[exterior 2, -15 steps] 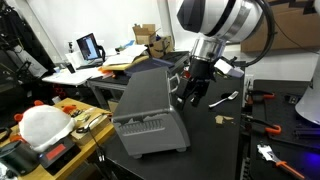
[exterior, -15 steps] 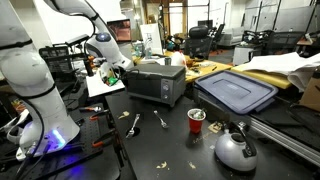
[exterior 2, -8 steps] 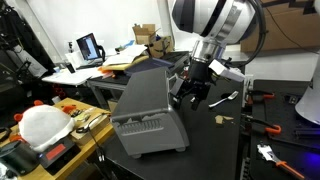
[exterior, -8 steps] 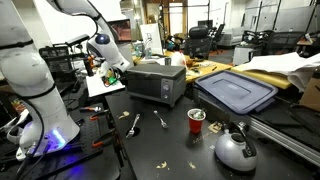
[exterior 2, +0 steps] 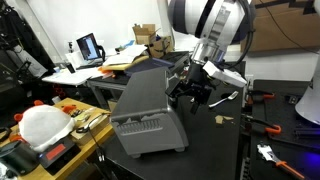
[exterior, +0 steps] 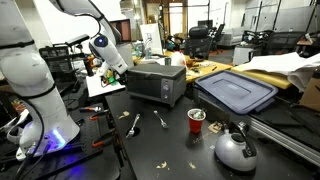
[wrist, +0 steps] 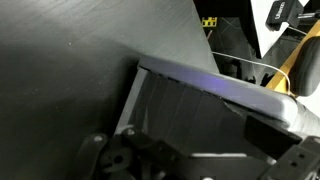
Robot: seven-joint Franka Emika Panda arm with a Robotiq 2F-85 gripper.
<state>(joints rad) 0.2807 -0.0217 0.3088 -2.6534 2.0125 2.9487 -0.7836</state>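
A dark grey toaster oven [exterior: 155,80] stands on the black table [exterior: 100,150]. My gripper [exterior 2: 192,93] hangs beside the oven [exterior 2: 145,110], close to its top edge, with the fingers spread and nothing between them. In an exterior view the gripper [exterior: 114,70] sits at the oven's far left end, partly hidden behind it. The wrist view is filled by the oven's dark casing [wrist: 200,115] and the table top [wrist: 80,50]. Only dim parts of the gripper show at that view's bottom edge.
A red cup [exterior: 197,120], a silver kettle [exterior: 235,148] and two utensils [exterior: 134,124] lie in front of the oven. A blue-lidded bin [exterior: 236,90] stands to its right. One of the utensils and red-handled tools [exterior 2: 265,98] lie near the gripper.
The wrist has tilted and shifted a little beside the oven. The fingers have stayed spread, and the oven has shifted slightly.
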